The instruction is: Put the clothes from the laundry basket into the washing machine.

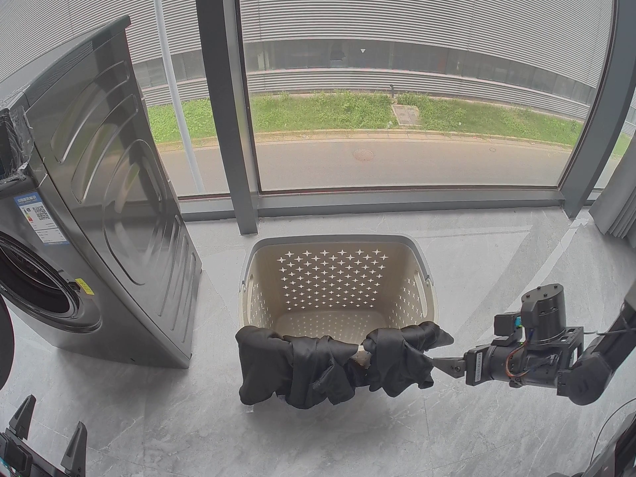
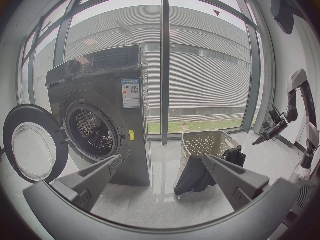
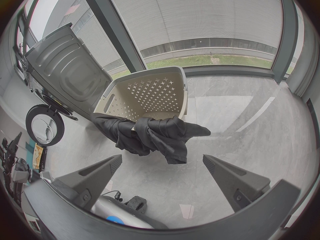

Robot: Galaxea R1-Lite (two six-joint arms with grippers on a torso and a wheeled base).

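The cream laundry basket [image 1: 331, 240] stands on the floor in front of me. Black clothes [image 1: 318, 366] hang bunched over its near rim. My right gripper [image 1: 445, 364] is level with that rim, just to the right of the clothes. In the right wrist view it is open [image 3: 161, 160], and the clothes [image 3: 153, 134] lie ahead of its fingers, not between them. My left gripper [image 1: 50, 428] is open and low at the near left, holding nothing. The grey washing machine [image 1: 119, 167] stands to the left, its round door [image 2: 33, 144] swung open and the drum [image 2: 90, 130] showing.
A glass window wall with a dark pillar [image 1: 225, 101] runs behind the basket. A grey curtain [image 1: 616, 200] hangs at the far right. Bare tiled floor [image 1: 503, 253] lies around the basket and between it and the machine.
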